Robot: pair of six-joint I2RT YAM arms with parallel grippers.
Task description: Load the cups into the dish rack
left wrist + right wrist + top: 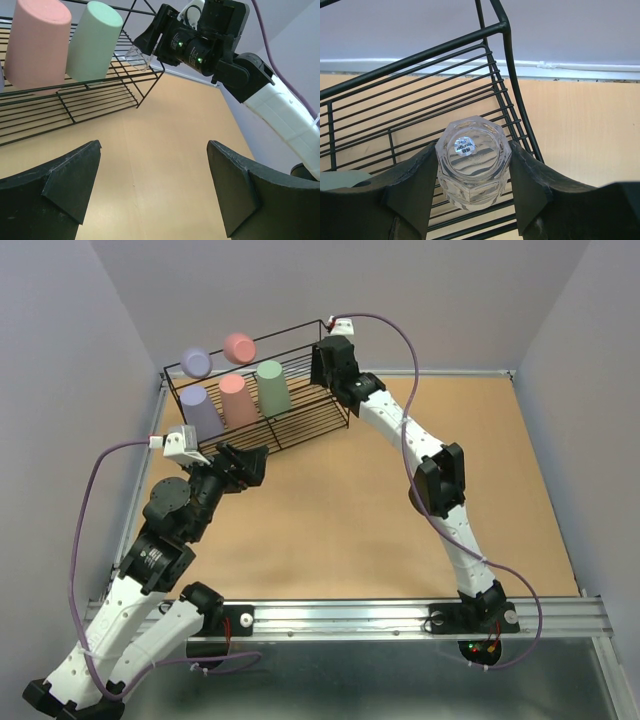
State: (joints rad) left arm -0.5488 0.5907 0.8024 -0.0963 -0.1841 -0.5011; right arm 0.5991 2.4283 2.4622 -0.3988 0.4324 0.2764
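My left hand [248, 464] hangs wide open and empty over the bench [350, 520], left of centre. Five coloured cups [237, 400] stand upside down in the dish rack [310, 425] at upper left. At its right end, my right hand [473, 167] grips the clear cup [470, 145].

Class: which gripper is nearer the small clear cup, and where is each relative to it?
Right. The right gripper holds the clear cup between its jaws at the dish rack's end; the left gripper, open, sits before the rack, well apart.
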